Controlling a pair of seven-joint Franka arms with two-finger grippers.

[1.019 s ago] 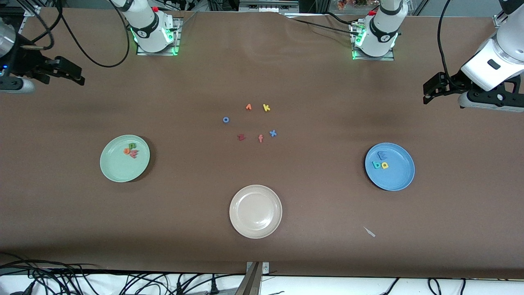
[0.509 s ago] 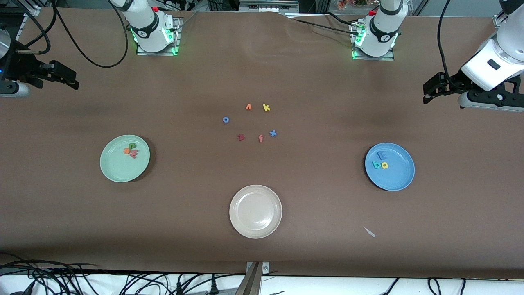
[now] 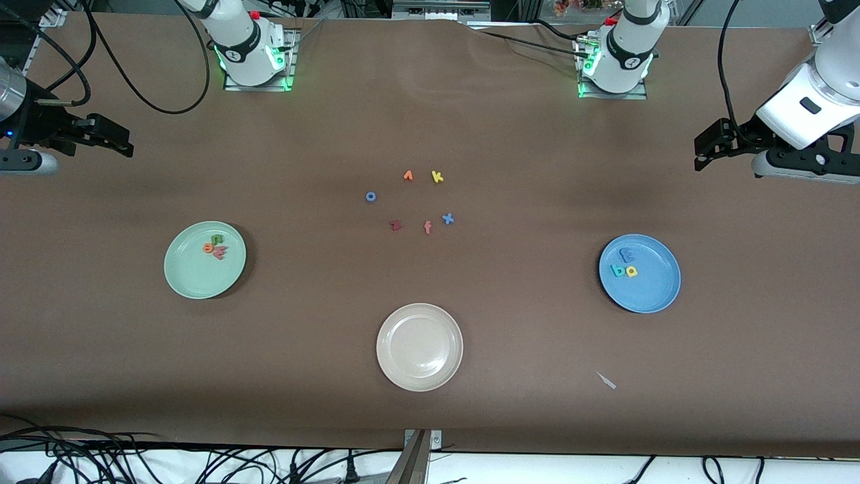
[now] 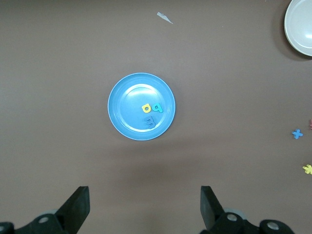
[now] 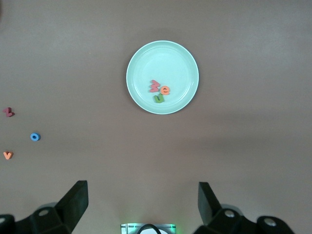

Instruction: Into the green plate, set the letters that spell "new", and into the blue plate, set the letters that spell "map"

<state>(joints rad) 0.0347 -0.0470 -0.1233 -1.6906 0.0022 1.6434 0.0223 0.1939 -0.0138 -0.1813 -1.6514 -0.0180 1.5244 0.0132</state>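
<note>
The green plate [image 3: 188, 275] [image 5: 146, 58] holds a green n [image 3: 216, 238] [image 5: 159, 98], an orange e [image 3: 208, 248] [image 5: 165, 89] and a salmon-pink w [image 3: 220, 253] [image 5: 154, 86]. In the blue plate [image 3: 655, 289] [image 4: 122, 109] lie a blue m [image 3: 627, 254] [image 4: 149, 120], a teal p [image 3: 617, 270] [image 4: 156, 107] and a yellow a [image 3: 631, 271] [image 4: 146, 107]. My right gripper [image 3: 117, 144] [image 5: 143, 202] hangs open and empty, high over the right arm's end of the table. At the left arm's end, my left gripper [image 3: 704, 151] [image 4: 145, 204] is raised too, open and empty.
A beige plate [image 3: 420, 347] sits near the front edge. Loose letters lie mid-table: orange one [image 3: 408, 176], yellow k [image 3: 437, 177], blue o [image 3: 370, 196], dark red z [image 3: 396, 225], salmon f [image 3: 428, 227], blue x [image 3: 448, 218]. A white scrap [image 3: 607, 381] lies near the blue plate.
The right gripper has shifted slightly at its end of the table, still open. The left arm, plates and letters have not moved.
</note>
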